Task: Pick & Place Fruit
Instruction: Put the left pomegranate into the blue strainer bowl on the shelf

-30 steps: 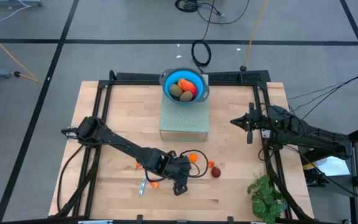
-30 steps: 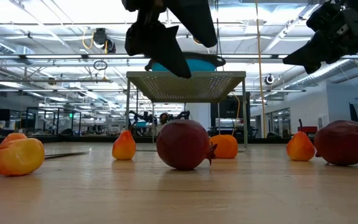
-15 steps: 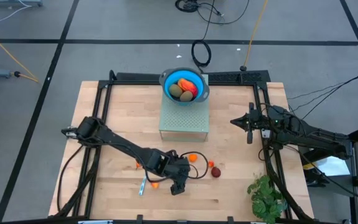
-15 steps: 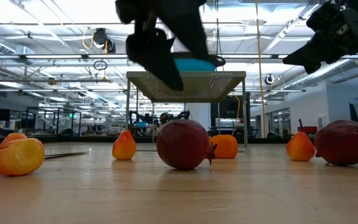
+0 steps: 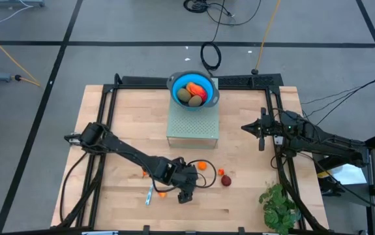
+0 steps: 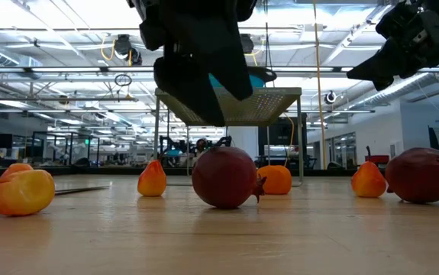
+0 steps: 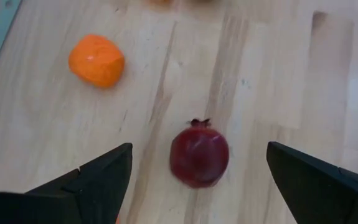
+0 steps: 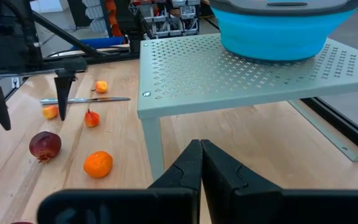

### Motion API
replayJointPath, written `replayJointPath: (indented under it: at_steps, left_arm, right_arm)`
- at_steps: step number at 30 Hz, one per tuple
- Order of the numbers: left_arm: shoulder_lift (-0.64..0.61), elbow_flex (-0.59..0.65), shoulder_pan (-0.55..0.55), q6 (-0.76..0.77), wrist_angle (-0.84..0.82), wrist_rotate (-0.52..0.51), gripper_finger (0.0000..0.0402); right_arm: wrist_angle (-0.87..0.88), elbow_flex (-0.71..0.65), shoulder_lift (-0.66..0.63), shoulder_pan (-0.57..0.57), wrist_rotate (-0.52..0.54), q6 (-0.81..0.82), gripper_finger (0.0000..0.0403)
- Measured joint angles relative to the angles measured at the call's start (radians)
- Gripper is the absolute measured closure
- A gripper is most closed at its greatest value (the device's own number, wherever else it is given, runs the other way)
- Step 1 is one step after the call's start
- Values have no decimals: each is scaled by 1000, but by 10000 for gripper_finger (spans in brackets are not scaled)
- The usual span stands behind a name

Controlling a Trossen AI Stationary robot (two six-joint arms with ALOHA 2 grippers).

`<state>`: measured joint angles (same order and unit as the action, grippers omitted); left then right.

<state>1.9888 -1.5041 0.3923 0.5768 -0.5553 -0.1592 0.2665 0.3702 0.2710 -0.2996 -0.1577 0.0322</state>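
The left gripper (image 7: 197, 177) hangs low in the lower middle of the high view, its fingers (image 7: 98, 177) spread wide and holding nothing, straddling a dark maroon pomegranate (image 7: 198, 155) that sits on the wooden table (image 5: 252, 124) between them but clear of both. Up and to the left in that wrist view lies a small orange piece (image 7: 96, 60). In the low view the pomegranate (image 6: 224, 177) sits mid-frame under the dark gripper, with a yellow-orange fruit (image 6: 23, 191) at the far left beside the slim knife (image 6: 66, 192), and another maroon ball (image 6: 421, 175) at the far right. The blue bowl (image 5: 194, 89) sits on the perforated green stand (image 5: 192, 125) at the top centre of the high view, already holding two olive-brown ovals (image 5: 184, 95) and red-orange fruit (image 5: 197, 91). The right gripper (image 8: 200, 163) waits at the table's right side, fingers pressed together and empty.
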Motion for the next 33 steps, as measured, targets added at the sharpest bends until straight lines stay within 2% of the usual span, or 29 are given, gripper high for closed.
replayJointPath:
  at_steps: [13, 20, 28, 33]
  left_arm:
    - [4, 36, -12, -28, 66, -18, 36]
    - [88, 28, -10, -43, 81, 35, 36]
    - [114, 25, -6, -80, 97, 25, 37]
    - [149, 25, -2, -95, 105, 61, 37]
  right_arm:
    - [0, 0, 0, 0, 3, -22, 403]
    - [0, 0, 0, 0, 4, -26, 403]
    - [-3, 0, 0, 0, 5, -56, 403]
    - [-1, 0, 0, 0, 4, -56, 403]
